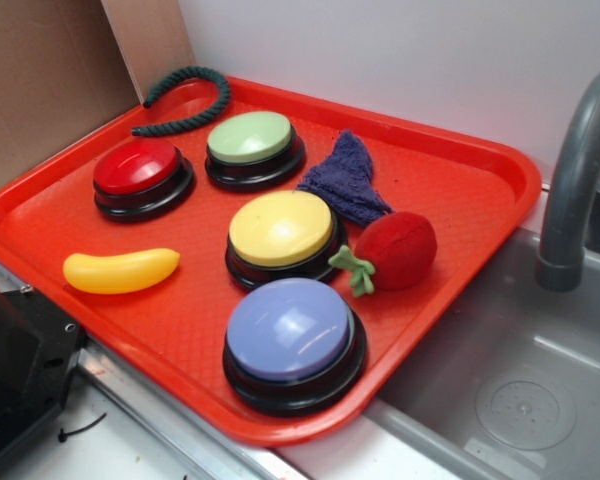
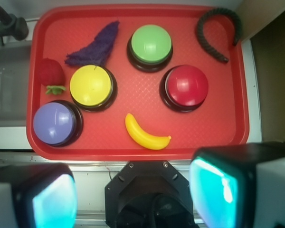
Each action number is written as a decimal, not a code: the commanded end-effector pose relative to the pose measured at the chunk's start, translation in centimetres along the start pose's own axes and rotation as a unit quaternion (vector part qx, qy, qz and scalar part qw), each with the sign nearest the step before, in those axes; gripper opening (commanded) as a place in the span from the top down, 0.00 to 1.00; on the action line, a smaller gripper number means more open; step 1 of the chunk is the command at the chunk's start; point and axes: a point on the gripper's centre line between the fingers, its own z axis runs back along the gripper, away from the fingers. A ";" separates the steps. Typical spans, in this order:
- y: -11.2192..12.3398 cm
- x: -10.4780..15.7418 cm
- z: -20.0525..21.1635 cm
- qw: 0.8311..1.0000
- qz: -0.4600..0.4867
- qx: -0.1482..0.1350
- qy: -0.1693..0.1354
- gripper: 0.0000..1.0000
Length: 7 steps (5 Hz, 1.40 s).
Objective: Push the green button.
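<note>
The green button [image 1: 250,137] [image 2: 151,43], a pale green dome on a black base, sits at the far side of the red tray [image 1: 500,170] [image 2: 133,154], next to the red button [image 1: 137,166] [image 2: 186,86]. In the wrist view my gripper [image 2: 133,194] hangs high above and outside the tray's near edge, over the black robot base. It is open, its cyan pads [image 2: 216,190] wide apart with nothing between them. The exterior view does not show the gripper.
On the tray are also a yellow button [image 2: 91,85], a blue-purple button [image 2: 55,122], a toy banana [image 2: 145,135], a plush strawberry [image 2: 50,72], a purple cloth [image 2: 96,45] and a dark rope [image 2: 218,31]. A sink [image 1: 520,370] with a faucet [image 1: 580,170] adjoins the tray.
</note>
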 end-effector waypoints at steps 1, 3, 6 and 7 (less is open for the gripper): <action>0.4 8.9 -4.4 0.991 -0.060 0.053 -0.107 0.00; 2.5 13.3 -11.9 0.996 -0.061 0.040 -0.057 0.00; 5.2 15.2 -17.2 0.998 -0.051 0.043 -0.013 0.00; 5.4 15.8 -18.0 0.998 -0.048 0.037 -0.008 0.00</action>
